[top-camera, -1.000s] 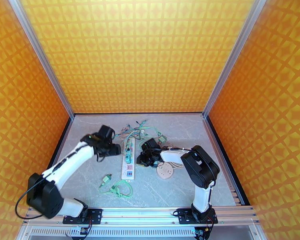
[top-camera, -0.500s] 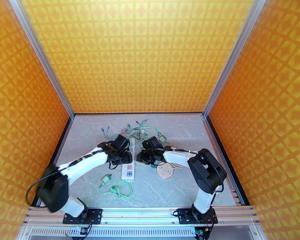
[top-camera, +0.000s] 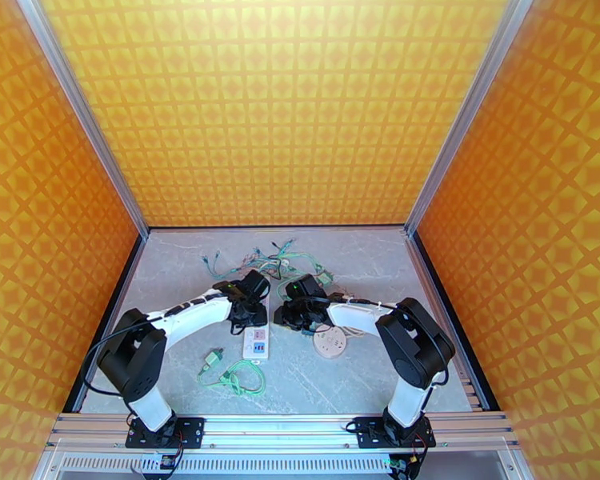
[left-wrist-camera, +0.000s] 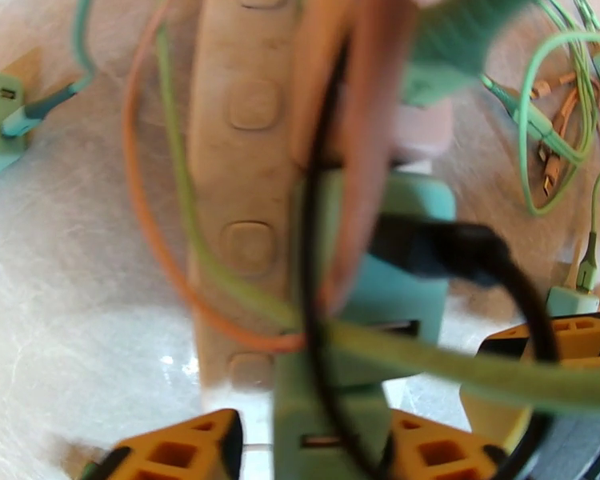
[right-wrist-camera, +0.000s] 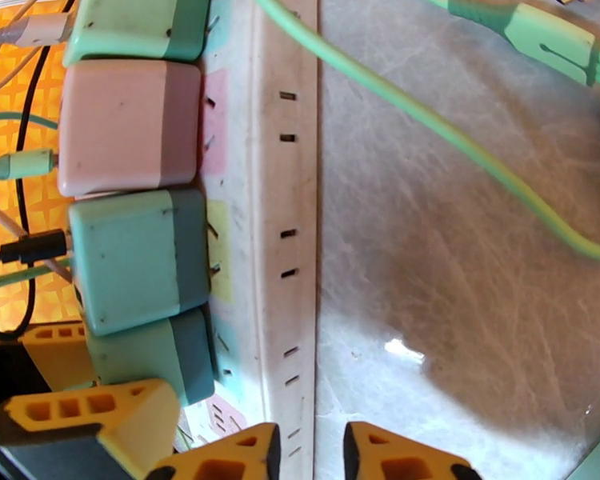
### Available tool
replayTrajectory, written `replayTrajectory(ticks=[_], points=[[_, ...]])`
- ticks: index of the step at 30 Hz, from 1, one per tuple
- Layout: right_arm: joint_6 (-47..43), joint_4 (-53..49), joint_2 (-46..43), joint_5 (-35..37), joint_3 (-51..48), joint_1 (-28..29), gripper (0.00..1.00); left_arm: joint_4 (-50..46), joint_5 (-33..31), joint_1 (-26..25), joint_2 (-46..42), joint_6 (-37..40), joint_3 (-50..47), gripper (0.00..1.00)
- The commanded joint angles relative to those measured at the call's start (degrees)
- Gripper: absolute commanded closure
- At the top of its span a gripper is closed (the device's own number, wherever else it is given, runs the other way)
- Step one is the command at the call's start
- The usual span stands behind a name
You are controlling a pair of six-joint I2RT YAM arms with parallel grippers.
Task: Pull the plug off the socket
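My left claw (left-wrist-camera: 312,438) straddles the end teal plug (right-wrist-camera: 148,354), seated in the power strip (right-wrist-camera: 284,194). Blurred cables (left-wrist-camera: 356,114) stop me telling whether it pinches. My right claw (right-wrist-camera: 308,451) sits narrowly parted over the strip's edge on the bench (right-wrist-camera: 460,274), its grip unclear.

two arms bent inward, wrists low and nearly meeting.
left end effector (top-camera: 254,314) and right end effector (top-camera: 281,315) face each other, just beside one another; orange fingers (right-wrist-camera: 388,454) of each stand narrowly apart, grip unclear.
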Motion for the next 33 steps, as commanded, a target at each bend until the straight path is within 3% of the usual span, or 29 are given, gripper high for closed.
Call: replayTrajectory(ticks=[1, 3, 8, 17, 27, 33], points=[[-0.45, 1.12, 1.96, -0.54, 2.27, -0.06, 0.72, -0.27, -0.78, -1.04, 1.54, 2.19, 2.32, 0.62], [-0.32, 1.4, 2.98, -1.18, 3.25, -0.06, 0.71, -1.16, -0.81, -1.38, 2.12, 2.77, 2.61, 0.7], [1.01, 4.2, 5.58, -3.36, 4.6, 0.0, 0.7, -2.96, -0.88, -2.75, 1.89, 4.27, 2.16, 0.78], [3.97, 9.71, 10.16, -7.74, 5.72, 0.16, 0.68, -4.73, -0.88, -4.46, 2.38, 6.05, 2.72, 0.78], [3.88, 7.45, 12.05, -4.16, 1.32, 0.33, 0.78, -7.74, 0.35, -3.72, 1.84, 9.89, 7.32, 0.8], [3.8, 6.66, 12.31, -1.95, -1.19, 0.46, 0.79, -6.33, 4.72, -2.08, 1.87, 7.02, 8.05, 0.82]])
